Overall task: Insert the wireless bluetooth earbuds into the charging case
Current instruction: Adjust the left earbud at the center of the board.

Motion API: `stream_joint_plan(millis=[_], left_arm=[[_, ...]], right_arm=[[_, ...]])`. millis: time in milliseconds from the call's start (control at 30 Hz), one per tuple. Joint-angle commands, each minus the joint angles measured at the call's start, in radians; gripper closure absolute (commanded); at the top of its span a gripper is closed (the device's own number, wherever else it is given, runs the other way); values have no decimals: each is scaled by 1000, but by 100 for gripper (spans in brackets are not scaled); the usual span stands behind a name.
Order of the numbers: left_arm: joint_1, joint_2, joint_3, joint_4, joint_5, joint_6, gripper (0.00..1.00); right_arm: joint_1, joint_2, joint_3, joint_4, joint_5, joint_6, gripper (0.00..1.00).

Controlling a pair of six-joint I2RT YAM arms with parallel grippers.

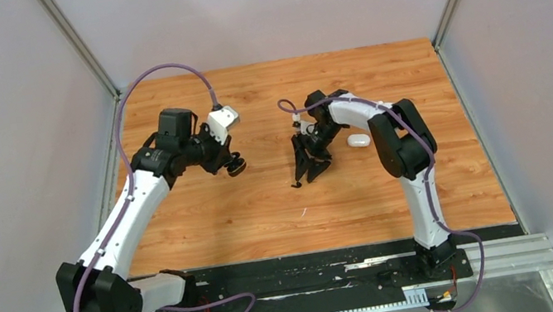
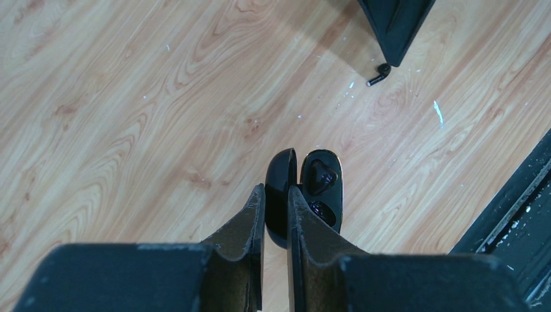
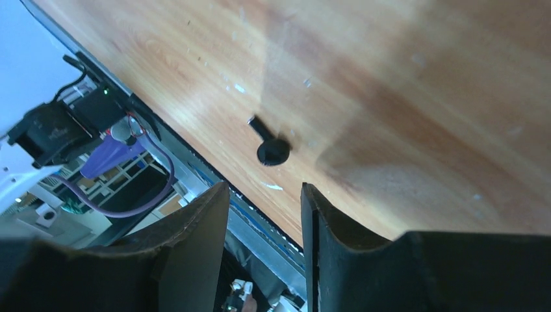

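**Inspector:** Reporting on the left gripper [image 2: 276, 192]: it is clamped on the lid of the open black charging case [image 2: 323, 185]. The case's long axis runs in line with the fingers, wells facing the wrist camera.

**Clerk:** And the right gripper [image 3: 264, 192]?

**Inspector:** Fingers apart, nothing held. One black earbud [image 3: 269, 148] lies flat on the table [image 1: 225, 223] just beyond the tips, stem pointing away from them. A white oval object [image 1: 359, 140] rests beside that arm.
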Motion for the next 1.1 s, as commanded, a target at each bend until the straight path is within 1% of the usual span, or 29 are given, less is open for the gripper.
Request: stream_joint_plan(millis=[0,267,367,433,567,767,933,1067], left_arm=[[8,-46,1,33,6,-22,100],[17,-61,-12,36,8,-26,100],[19,-65,-15,40,9,-28,100],[19,-66,-15,40,9,-29,100],[19,-72,-14,39,10,-22,100],[19,-77,-15,37,16,-16,100],[19,-89,-29,42,16,-12,100],[21,-112,-45,45,10,-9,100]], right_arm=[[-1,44,59,17,44,106,56],[24,86,106,16,38,128,55],[31,100,119,11,47,133,57],[32,109,126,-1,73,145,58],[44,112,132,-26,133,147,57],[64,89,93,-50,194,135,58],[85,91,73,-50,217,129,61],[97,109,82,-43,248,131,66]])
